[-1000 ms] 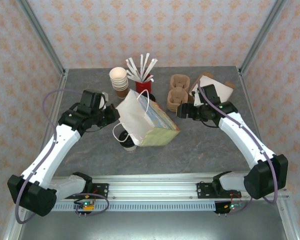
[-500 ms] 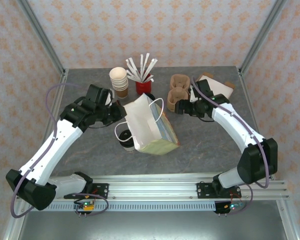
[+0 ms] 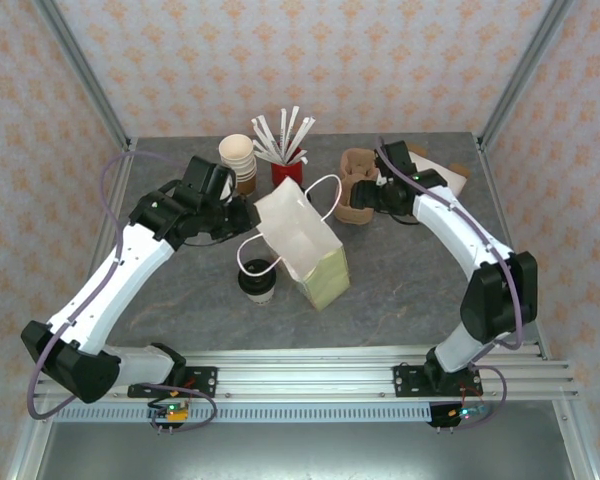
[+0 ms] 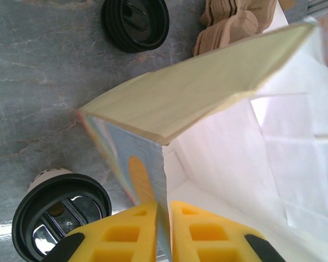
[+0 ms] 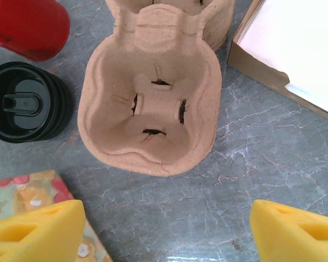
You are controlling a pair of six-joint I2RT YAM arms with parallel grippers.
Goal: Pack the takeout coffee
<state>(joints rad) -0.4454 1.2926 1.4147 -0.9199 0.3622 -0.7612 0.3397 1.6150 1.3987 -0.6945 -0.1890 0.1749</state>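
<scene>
The grey marbled worktop (image 3: 410, 290) is carrying everything. The tall white paper bag with a colourful printed side (image 3: 298, 232) is now standing, slightly tilted, in the middle of the overhead frame, having been swung up from a steeper tilt a second ago. The left gripper (image 4: 164, 207) is pinching the bag's rim, with the paper wall running straight between its yellow fingers. The right gripper (image 5: 167, 207) is hanging spread wide over the brown moulded-pulp cup carrier (image 5: 153, 93) toward the upper right, having drawn away from the bag.

The takeout coffee, a small cream paper cup under a round black lid (image 3: 257, 281), is sitting on the worktop just left of the bag's base, still overlapped by the bag's handle. I am reading this as the bag being stood up for loading, with the cup not yet packed.

Open room is lying below and right of the bag. Above it, the red cup of white sticks (image 3: 286, 172) and the stack of loose black lids (image 5: 24, 109) are crowding in close.
</scene>
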